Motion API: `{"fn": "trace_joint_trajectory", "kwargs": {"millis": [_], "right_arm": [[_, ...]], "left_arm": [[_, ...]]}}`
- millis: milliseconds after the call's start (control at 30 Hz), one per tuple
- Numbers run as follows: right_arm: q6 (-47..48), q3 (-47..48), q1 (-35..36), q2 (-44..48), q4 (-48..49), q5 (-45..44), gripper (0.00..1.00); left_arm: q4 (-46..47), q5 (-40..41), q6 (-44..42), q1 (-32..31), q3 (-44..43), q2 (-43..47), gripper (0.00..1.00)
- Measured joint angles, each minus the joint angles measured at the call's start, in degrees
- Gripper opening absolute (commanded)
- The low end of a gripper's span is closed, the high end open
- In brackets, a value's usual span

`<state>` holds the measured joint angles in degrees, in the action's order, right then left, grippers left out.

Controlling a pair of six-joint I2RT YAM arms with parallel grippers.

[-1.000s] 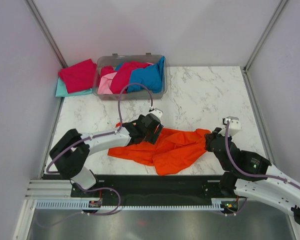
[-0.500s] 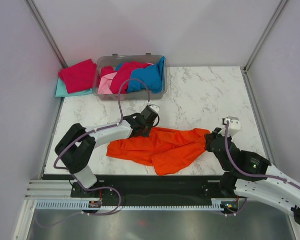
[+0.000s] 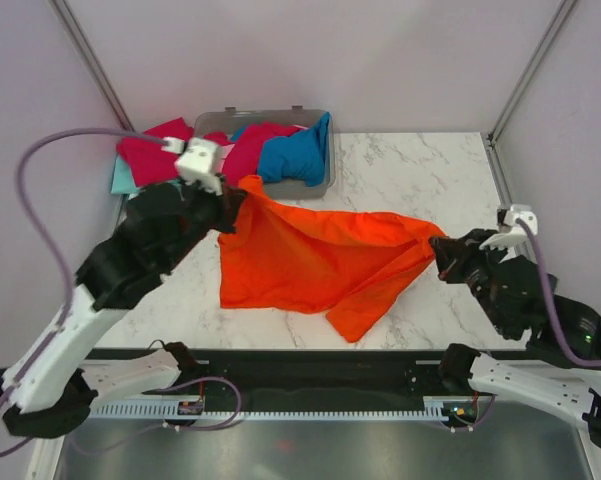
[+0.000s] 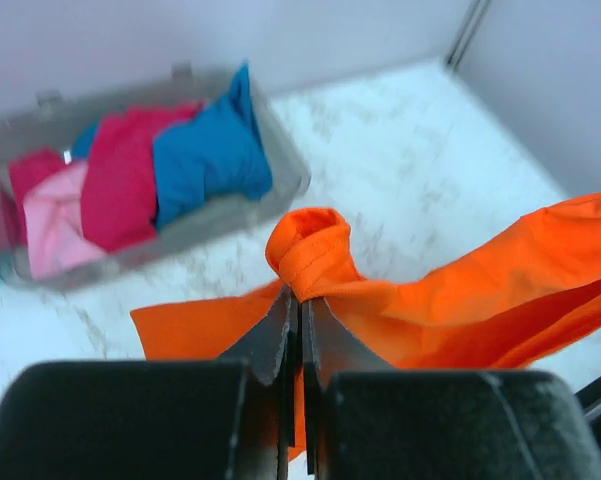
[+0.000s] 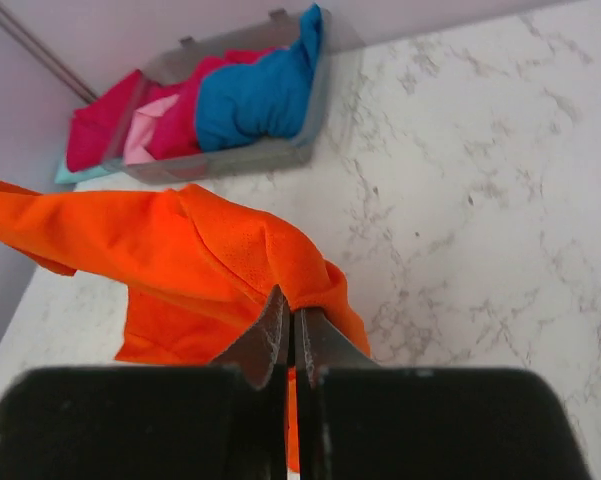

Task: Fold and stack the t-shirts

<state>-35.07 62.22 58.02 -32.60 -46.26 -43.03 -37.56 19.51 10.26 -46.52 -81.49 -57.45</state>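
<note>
Left gripper (image 4: 298, 300) — clamped on orange t-shirt (image 3: 320, 255)

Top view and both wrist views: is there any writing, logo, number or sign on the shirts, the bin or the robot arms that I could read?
None: no word, logo, number or sign can be read in any view.
The orange t-shirt is plain, with no print showing.
The piled shirts are plain colours; the grey bin holding them shows no label.
The left arm and right arm show no readable marking.
</note>
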Motion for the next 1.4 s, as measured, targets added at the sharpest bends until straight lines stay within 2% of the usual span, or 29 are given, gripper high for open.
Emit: {"fn": "trace_joint_trajectory", "kwargs": {"millis": [233, 400, 533, 667, 767, 833, 1000, 1033, 1100, 1133, 1167, 1200, 1233, 1300, 1400], "right_arm": [[14.29, 20.70, 0.00, -4.37, 0.28, 8.46, 0.00], [22.34, 33.53, -1.01, -7.19, 0.31, 18.93, 0.00], [25.51, 37.86, -4.74, -6.64, 0.42, 25.03, 0.00], [26.27, 36.63, -10.12, -4.26, 0.52, 28.09, 0.00], [24.74, 34.32, -13.68, -3.04, 0.00, 25.88, 0.00], [21.75, 32.79, -14.62, -3.39, -1.31, 20.65, 0.00], [12.20, 26.45, -14.82, -10.40, -9.14, -1.55, 0.00], [10.29, 24.02, -14.95, -12.85, -9.57, -5.62, 0.01], [6.86, 19.17, -17.11, -20.24, -11.76, -11.28, 0.18], [5.86, 17.16, -19.37, -24.74, -11.56, -12.24, 0.59], [5.35, 15.89, -21.51, -28.17, -11.15, -12.48, 0.87], [5.86, 14.45, -25.24, -33.22, -9.64, -10.62, 0.98], [6.49, 13.38, -28.59, -37.29, -7.93, -8.79, 0.98], [7.56, 12.92, -36.61, -46.56, -5.51, -3.65, 0.98], [8.26, 17.35, -42.80, -56.48, -6.01, -0.33, 0.98]], "left_arm": [[1.03, -6.56, -8.68, 0.00, -10.67, 15.26, 0.02], [1.73, -13.68, -13.14, 0.00, -14.80, 19.98, 0.02], [1.57, -18.88, -14.56, 0.00, -15.52, 21.53, 0.02], [0.81, -22.99, -14.67, 0.11, -15.52, 21.31, 0.02], [-0.09, -24.70, -14.67, 0.20, -15.65, 19.91, 0.02], [-0.92, -24.76, -14.67, 0.22, -16.50, 17.57, 0.02], [-1.31, -22.49, -15.43, 0.28, -14.62, 7.43, 0.02], [-1.33, -21.70, -15.93, 0.63, -13.38, 4.20, 0.05], [-1.42, -21.77, -16.74, 2.80, -11.41, -3.80, 0.18], [-2.25, -22.97, -17.16, 5.09, -11.26, -9.57, 0.28], [-2.95, -23.39, -17.29, 6.99, -11.85, -15.52, 0.42], [-3.19, -23.08, -17.38, 8.61, -12.63, -20.33, 0.60], [-3.19, -22.25, -17.18, 10.36, -13.55, -27.69, 0.79], [-6.75, -20.04, -15.82, 12.83, -16.52, -39.80, 0.84], [-11.58, -16.02, -13.40, 14.73, -21.62, -51.95, 0.84]]}}
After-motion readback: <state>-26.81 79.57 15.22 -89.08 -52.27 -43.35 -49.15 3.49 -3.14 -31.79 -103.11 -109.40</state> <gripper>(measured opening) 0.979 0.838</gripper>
